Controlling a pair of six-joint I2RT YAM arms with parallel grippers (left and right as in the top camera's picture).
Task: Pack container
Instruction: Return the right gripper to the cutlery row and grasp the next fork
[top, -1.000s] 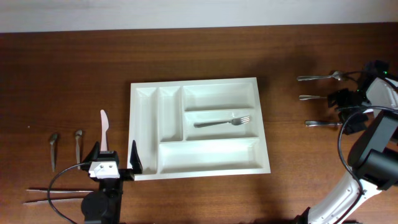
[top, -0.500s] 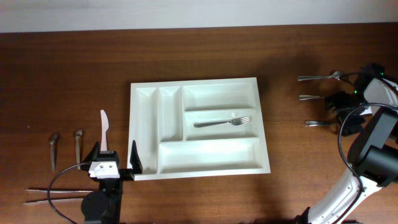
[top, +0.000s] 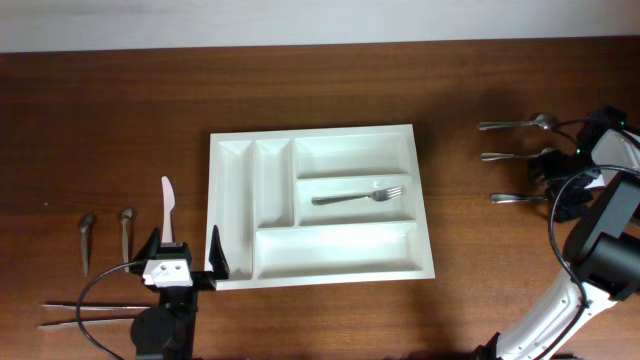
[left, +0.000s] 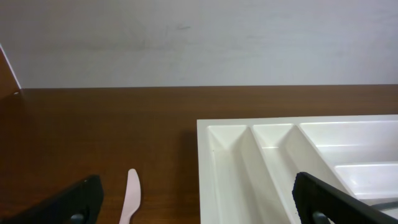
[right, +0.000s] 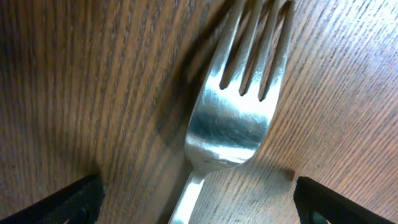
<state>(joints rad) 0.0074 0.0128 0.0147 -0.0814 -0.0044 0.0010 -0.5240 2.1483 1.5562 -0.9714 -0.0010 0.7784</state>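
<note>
Right wrist view: the right tool (right: 199, 200) is seen wide open, with its two dark fingers at the lower corners of the picture; nothing is gripped.
Loose fork: a metal fork (right: 230, 124) lies flat on the wood between those fingers, tines pointed to the upper edge and handle running down; no contact with either finger is seen.
Right tool from overhead: it is placed low at the far right edge of the tabletop (top: 100, 120), at the head ends of a row of three metal utensils (top: 510, 157) laid parallel and apart; the lowest of the three is the loose fork.
Left tool: the left tool (top: 185, 240) is also opened wide and empty, with one finger just beside the lower left corner of the tray.
Left wrist view: both fingertips are seen at the lower corners, with bare wood and the tray's far left corner between them.
Plastic knife: a white knife (top: 168, 205) is laid just ahead of the left tool, beside the tray's left wall and apart from it.
Container: the white container (top: 312, 132) is set flat at the middle of the tabletop, well apart from the right tool.
Packed fork: one metal fork (top: 357, 196) is laid in the lower of the two short horizontal compartments, tines to the right.
Far left: two small spoons (top: 105, 235) are laid side by side, and two thin sticks (top: 60, 313) are laid below them.
</note>
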